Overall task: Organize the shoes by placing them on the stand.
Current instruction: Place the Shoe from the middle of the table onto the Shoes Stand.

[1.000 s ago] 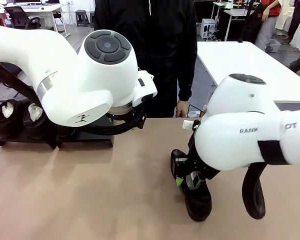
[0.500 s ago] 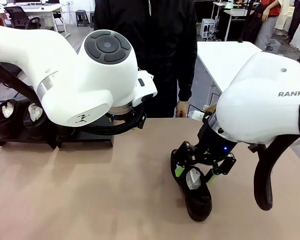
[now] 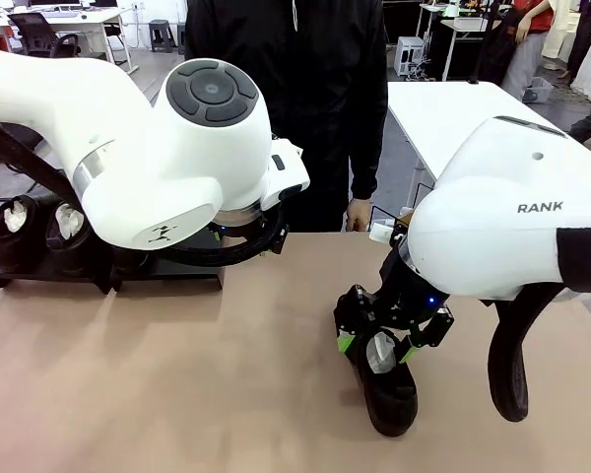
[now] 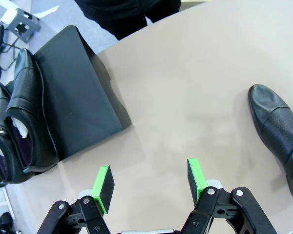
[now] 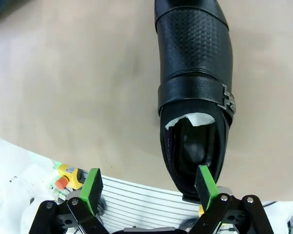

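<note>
Shoe (image 5: 195, 87) lies free beside wide-open right fingers (image 5: 206, 184).

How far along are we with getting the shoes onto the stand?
Done: three shoes sit at one end of the stand, the rest of its top bare. In hand: nothing gripped. The right gripper hangs open over the heel of a shoe on the table, one pad at its rim. The left gripper is open above bare tabletop. Left: that shoe.
</note>
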`<state>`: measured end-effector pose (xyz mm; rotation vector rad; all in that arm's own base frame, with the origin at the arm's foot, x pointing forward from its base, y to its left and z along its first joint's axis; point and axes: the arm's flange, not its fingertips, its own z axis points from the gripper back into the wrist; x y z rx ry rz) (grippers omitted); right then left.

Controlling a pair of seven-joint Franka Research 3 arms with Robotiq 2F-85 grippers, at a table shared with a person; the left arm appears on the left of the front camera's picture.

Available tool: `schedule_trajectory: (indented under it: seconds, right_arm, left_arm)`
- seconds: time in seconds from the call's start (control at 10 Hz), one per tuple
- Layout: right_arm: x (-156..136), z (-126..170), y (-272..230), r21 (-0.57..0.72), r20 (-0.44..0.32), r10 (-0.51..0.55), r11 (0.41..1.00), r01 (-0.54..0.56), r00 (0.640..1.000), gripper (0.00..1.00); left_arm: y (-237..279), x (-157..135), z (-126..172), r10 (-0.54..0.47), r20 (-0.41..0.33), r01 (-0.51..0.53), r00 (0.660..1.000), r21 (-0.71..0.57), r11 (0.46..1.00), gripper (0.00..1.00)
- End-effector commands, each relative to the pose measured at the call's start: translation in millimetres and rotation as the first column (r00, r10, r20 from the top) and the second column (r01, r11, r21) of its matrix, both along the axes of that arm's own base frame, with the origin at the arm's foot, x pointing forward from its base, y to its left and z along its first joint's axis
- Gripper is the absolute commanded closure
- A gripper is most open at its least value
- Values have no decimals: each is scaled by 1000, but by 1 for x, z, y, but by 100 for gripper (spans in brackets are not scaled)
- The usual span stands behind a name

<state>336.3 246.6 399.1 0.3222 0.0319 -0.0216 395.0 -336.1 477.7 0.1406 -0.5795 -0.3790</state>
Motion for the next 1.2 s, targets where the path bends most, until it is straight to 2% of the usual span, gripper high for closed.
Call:
schedule_trajectory:
  seconds: [0.0, 0.2, 0.3, 0.4, 0.5, 0.6, 0.7, 0.8, 0.9, 1.0, 1.1]
  right_arm:
    - [2, -1, 0, -16, 16, -13, 1000, 13, 1000, 0]
    - [0, 0, 0, 0, 1, 0, 1000, 0, 1000, 0]
    - [-4, 31, -35, 31, 47, -28, 999, 27, 999, 0]
    - [-2, 57, -79, 7, 102, -94, 996, 94, 990, 0]
    - [4, 72, -118, 3, 122, -175, 984, 176, 977, 0]
    - [11, 80, -156, -14, 130, -267, 963, 271, 955, 0]
    - [14, 77, -190, 6, 108, -346, 938, 347, 932, 0]
    - [19, 68, -214, 41, 62, -407, 913, 405, 911, 0]
    - [26, 58, -234, 39, 14, -467, 884, 466, 884, 0]
    - [28, 50, -243, 72, -40, -539, 838, 540, 841, 0]
    - [16, 74, -236, 35, 73, -431, 902, 430, 899, 0]
  left_arm:
    - [-1, 0, -2, 13, 29, -13, 999, -2, 1000, 21]
    - [-1, 0, -2, 13, 29, -13, 999, -2, 1000, 21]
    - [-1, 0, -2, 13, 29, -13, 999, -2, 1000, 21]
    - [0, 0, 0, 0, 0, 0, 1000, 0, 1000, 21]
    - [-11, -13, 1, 18, -14, -18, 1000, -51, 999, 21]
    - [-28, -32, -4, 107, -49, -110, 993, -81, 991, 21]
    - [-46, -55, -13, 225, -196, -259, 954, -167, 951, 21]
    - [-57, -72, -16, 281, -244, -337, 928, -231, 913, 21]
    - [-68, -82, -20, 279, -260, -344, 924, -251, 905, 21]
    - [-55, -76, -9, 181, -119, -207, 976, -258, 944, 21]
    - [-65, -79, -21, 229, -249, -278, 941, -185, 943, 21]
